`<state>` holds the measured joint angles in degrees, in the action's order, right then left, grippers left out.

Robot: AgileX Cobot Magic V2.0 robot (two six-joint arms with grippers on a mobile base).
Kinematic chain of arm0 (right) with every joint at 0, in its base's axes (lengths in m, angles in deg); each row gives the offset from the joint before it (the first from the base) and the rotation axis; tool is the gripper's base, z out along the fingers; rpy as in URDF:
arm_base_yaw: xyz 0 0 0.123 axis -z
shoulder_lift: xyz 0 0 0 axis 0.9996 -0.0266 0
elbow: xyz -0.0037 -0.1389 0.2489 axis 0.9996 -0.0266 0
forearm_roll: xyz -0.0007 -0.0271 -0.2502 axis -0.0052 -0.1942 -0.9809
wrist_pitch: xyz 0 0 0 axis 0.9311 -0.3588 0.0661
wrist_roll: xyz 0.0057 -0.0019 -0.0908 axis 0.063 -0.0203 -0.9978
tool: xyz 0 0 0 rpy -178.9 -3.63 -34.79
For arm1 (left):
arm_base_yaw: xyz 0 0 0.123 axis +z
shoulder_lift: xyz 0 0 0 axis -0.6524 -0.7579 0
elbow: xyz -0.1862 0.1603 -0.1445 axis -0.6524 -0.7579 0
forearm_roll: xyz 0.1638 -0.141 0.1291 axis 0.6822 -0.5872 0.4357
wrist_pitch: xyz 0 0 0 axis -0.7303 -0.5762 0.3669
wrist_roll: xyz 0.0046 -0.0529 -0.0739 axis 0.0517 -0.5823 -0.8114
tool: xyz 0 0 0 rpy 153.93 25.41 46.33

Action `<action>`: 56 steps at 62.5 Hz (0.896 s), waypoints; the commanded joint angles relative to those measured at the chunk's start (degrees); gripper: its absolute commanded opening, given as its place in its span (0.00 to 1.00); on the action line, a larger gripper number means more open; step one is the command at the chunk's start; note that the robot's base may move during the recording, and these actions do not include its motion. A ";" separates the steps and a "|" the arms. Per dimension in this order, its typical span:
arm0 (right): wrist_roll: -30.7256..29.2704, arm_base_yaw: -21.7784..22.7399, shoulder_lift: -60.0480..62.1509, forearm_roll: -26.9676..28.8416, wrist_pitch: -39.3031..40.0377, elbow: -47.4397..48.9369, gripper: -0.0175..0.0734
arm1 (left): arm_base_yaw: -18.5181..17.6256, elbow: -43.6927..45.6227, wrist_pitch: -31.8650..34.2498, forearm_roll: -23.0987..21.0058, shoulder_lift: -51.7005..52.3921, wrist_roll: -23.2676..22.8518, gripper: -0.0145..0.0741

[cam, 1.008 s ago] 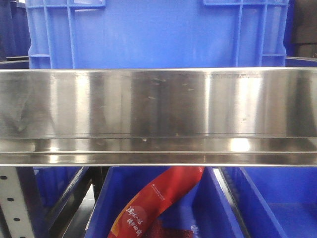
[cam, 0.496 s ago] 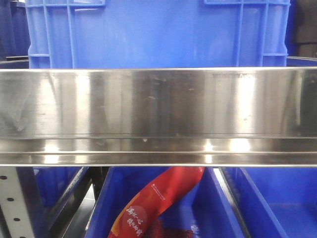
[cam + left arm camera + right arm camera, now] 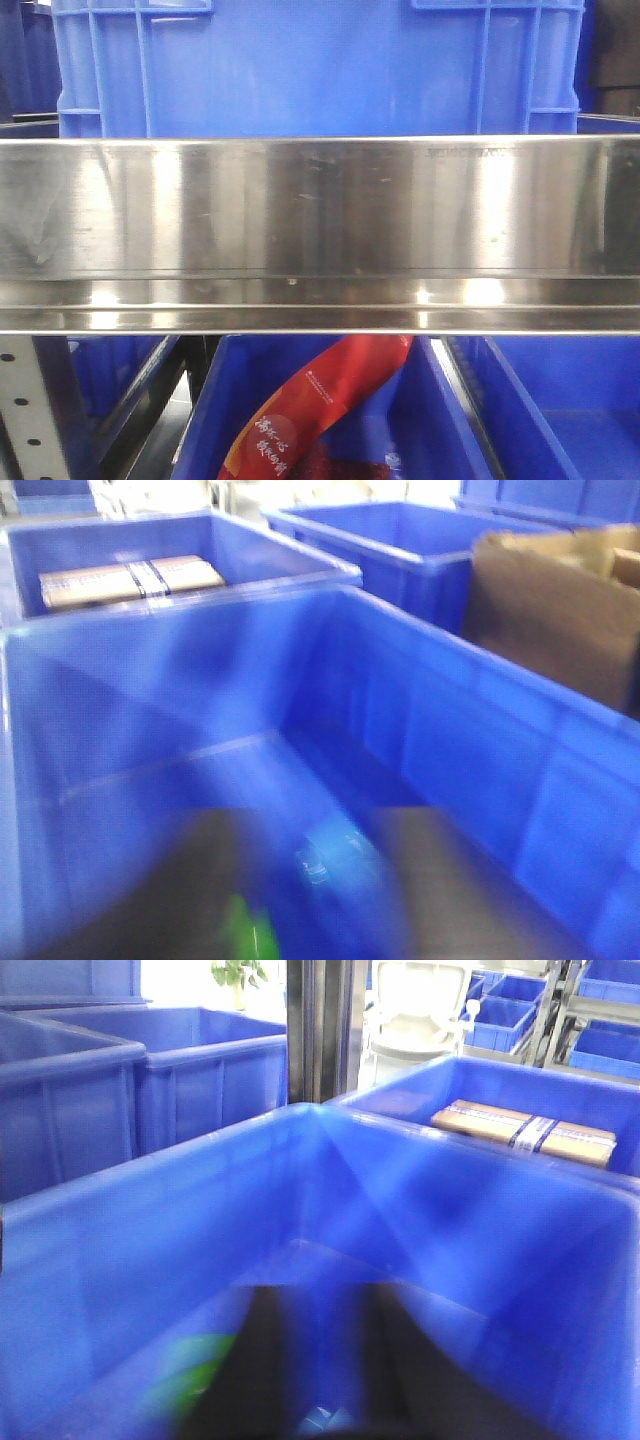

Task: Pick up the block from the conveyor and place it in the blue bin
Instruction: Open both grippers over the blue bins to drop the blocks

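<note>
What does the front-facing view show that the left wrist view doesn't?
Only the front-facing view: a stainless steel shelf rail across the frame, a red printed bag in the blue bin below it, and a perforated upright at lower left.

Only the left wrist view: a taped cardboard box in a far bin, brown cardboard at right, a blurred green patch low in the near bin.

Both: blue plastic bins. Neither shows the conveyor or a clear pincer.

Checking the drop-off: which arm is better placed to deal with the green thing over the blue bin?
Left, probably. The green object sits right by the left gripper, inside the blue bin; the right gripper has it off to one side. Blur hides any grip.
</note>
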<state>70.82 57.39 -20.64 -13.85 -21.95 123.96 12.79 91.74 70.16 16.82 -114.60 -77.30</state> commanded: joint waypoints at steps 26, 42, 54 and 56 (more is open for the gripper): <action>-0.24 7.10 15.96 -0.06 2.45 -11.22 0.01 | 1.38 -6.68 2.99 0.03 17.43 0.02 0.04; -0.24 11.40 36.33 -0.06 4.42 -32.63 0.01 | 4.42 -28.20 4.16 0.03 34.75 0.02 0.04; -0.24 11.40 49.91 -0.06 4.03 -45.17 0.01 | 4.95 -42.10 6.06 -0.28 45.71 0.02 0.04; -0.24 11.40 52.08 -0.06 3.57 -46.52 0.01 | 4.95 -43.55 6.06 -0.28 47.41 0.02 0.04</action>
<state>70.70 68.40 26.99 -13.85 -18.85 81.16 17.44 52.23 74.41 16.82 -71.13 -77.20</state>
